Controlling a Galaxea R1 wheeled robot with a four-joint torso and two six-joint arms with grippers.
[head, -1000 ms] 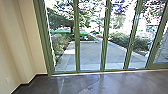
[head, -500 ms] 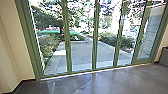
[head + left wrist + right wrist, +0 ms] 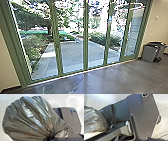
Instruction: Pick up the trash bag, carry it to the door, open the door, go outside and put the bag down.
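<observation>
Fingers, left gripper (image 3: 50, 137): closed on the gathered neck of the trash bag (image 3: 28, 117), film creased and fanned out from the pinch. Item, open room: grey floor (image 3: 100, 80), running from the robot's side up to the pale sill (image 3: 53, 79) at the foot of the glazing. Item, edges: green frames (image 3: 86, 40), upright, in one row; to the left, a wall with a dark base strip meets the glazing; to the right, two grey bins (image 3: 149, 53), side by side, near the far end of the row and the cream wall (image 3: 156, 27). Item, beyond the glass: paved path (image 3: 72, 53), shrubs (image 3: 101, 38) on both sides, a tree (image 3: 32, 15) at left. Item, surface: smooth, glossy, with daylight reflections. Item, bag: dark, glossy, swollen, inside the room at the robot's left gripper, overlapping the robot's base plate (image 3: 71, 117) in the left wrist view. Item, right gripper (image 3: 154, 139): whether spread or pressed together, cannot tell.
</observation>
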